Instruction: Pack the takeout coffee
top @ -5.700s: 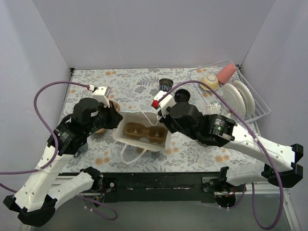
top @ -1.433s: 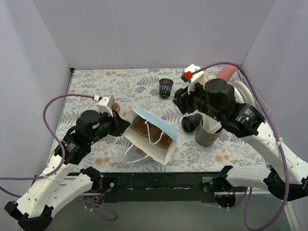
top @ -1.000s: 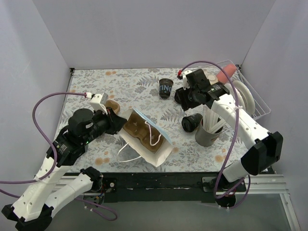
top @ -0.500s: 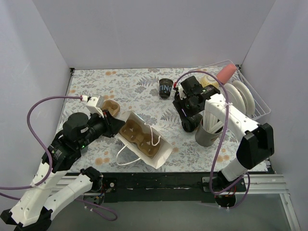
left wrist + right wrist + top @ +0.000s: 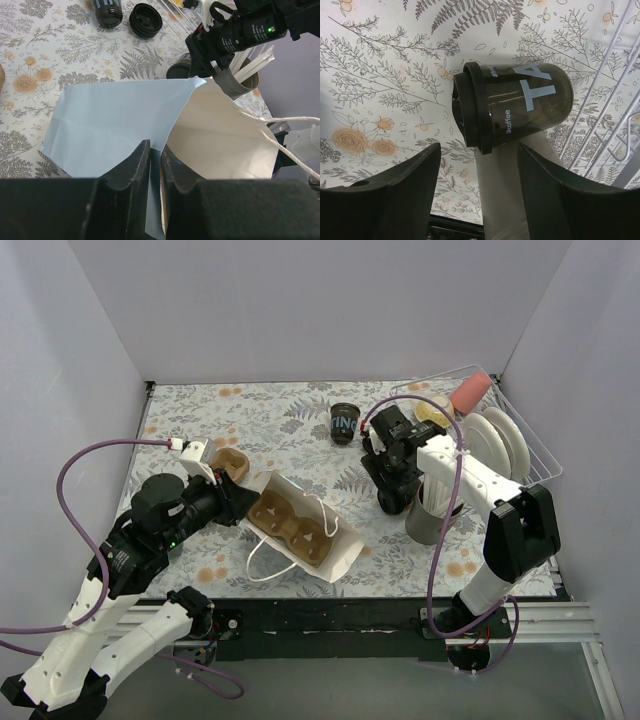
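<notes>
One takeout coffee cup, black with white lettering, lies tipped on its side against the grey utensil holder. My right gripper hangs open just above it, both fingers on the same long side and not touching; from above, that gripper covers most of the cup. A second takeout coffee cup stands upright farther back. My left gripper is shut on the rim of the white paper bag, holding its mouth open. Inside the bag sits a brown cup carrier.
The grey holder with white utensils stands right of the tipped cup. A wire dish rack with plates and a pink cup fills the back right. Another brown carrier lies behind my left gripper.
My right gripper has swung from the bag down over the tipped cup. The left arm has drawn the bag a little nearer and laid it flatter, its grip unchanged.
</notes>
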`<state>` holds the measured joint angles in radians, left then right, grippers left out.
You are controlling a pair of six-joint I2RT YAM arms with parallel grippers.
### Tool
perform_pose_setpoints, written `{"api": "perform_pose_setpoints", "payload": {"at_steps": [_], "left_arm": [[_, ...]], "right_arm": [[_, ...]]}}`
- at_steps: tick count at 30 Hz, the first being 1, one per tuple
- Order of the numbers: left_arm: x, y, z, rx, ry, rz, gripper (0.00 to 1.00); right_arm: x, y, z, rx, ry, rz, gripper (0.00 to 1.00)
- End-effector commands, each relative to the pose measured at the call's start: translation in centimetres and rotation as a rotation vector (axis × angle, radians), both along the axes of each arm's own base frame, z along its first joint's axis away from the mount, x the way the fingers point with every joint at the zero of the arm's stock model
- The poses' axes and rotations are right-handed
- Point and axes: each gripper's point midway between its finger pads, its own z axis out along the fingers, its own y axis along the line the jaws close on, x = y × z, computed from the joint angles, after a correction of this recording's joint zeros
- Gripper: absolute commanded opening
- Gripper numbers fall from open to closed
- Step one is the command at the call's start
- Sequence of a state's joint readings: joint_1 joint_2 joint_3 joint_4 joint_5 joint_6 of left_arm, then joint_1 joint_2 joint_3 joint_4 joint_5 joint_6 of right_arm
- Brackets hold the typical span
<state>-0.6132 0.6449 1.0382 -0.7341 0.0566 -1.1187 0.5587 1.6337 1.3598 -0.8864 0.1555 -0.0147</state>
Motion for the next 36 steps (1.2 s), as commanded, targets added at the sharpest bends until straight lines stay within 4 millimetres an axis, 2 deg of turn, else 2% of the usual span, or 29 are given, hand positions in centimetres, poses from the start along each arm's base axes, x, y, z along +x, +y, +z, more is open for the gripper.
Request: {"api": "perform_pose_setpoints", "payload": {"at_steps": [1, 16, 20, 24, 27, 30, 34, 35, 36], "left_arm": [[-0.3, 0.1, 1.0, -0.013, -0.022, -0.006, 0.13], [-0.2, 0.4, 1.1, -0.010, -0.024, 0.012, 0.14], [-0.2, 0.5, 1.2, -0.014, -0.026, 0.018, 0.14], [-0.2, 0.6, 1.4, -0.014, -0.030, 0.023, 0.14], [-0.1, 0.6, 1.5, -0.015, -0.033, 0.026, 0.14], [-0.1, 0.6, 1.5, -0.016, -0.034, 0.026, 0.14], [-0.2, 0.8, 1.7, -0.020, -0.041, 0.029, 0.14], [-0.2, 0.9, 1.6, -0.017, -0.043, 0.031, 0.14], [-0.3, 0.9, 1.6, -0.019, -0.043, 0.032, 0.14]], "right_arm": [[0.4, 0.2, -0.8, -0.012, -0.020, 0.015, 0.69], [0.6, -0.5, -3.1, -0.095, -0.014, 0.011, 0.57], [0.7, -0.6, -3.1, -0.100, -0.023, 0.005, 0.39], [0.8, -0.2, -2.9, -0.077, -0.032, 0.006, 0.26], [1.0, 0.8, -2.0, -0.021, -0.043, 0.014, 0.20], [1.3, 2.9, 0.0, 0.097, -0.054, 0.037, 0.17], [0.7, 7.8, 4.3, 0.369, -0.026, 0.069, 0.15], [-0.4, 9.3, 5.5, 0.477, 0.016, 0.073, 0.15], [-0.4, 10.5, 6.4, 0.550, 0.009, 0.083, 0.15]]}}
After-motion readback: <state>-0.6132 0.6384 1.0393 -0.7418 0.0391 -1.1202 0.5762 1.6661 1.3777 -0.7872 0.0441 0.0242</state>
